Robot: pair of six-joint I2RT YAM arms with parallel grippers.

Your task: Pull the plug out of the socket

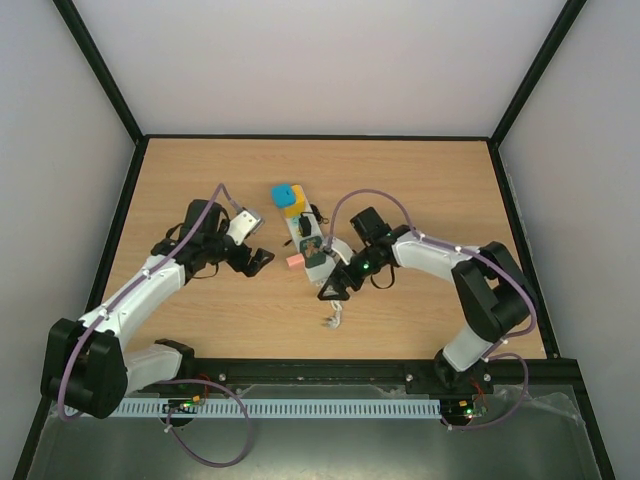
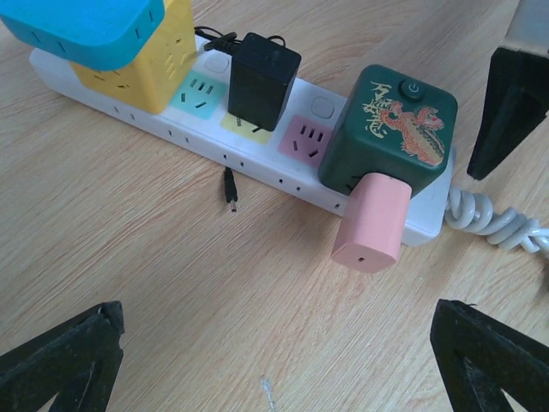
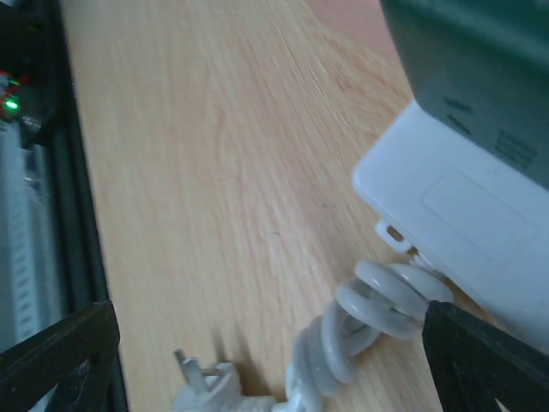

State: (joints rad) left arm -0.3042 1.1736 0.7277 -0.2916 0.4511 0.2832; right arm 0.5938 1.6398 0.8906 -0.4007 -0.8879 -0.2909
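The white power strip [image 1: 306,236] lies mid-table, with pastel outlet faces [image 2: 257,137]. On it sit a blue cube [image 2: 81,26] over a yellow cube [image 2: 141,69], a black adapter [image 2: 262,79], and a dark green cube [image 2: 390,129] with a pink plug [image 2: 371,221] in its side. The coiled white cord [image 3: 377,313] ends in a loose plug [image 3: 202,382]. My left gripper [image 2: 274,360] is open and empty, hovering left of the strip near the pink plug [image 1: 295,262]. My right gripper [image 3: 274,369] is open over the cord at the strip's near end [image 3: 455,223].
A small black barrel connector [image 2: 229,190] lies on the wood beside the strip. The right arm's finger [image 2: 506,103] shows in the left wrist view, beyond the green cube. A black rail [image 1: 320,372] runs along the table's near edge.
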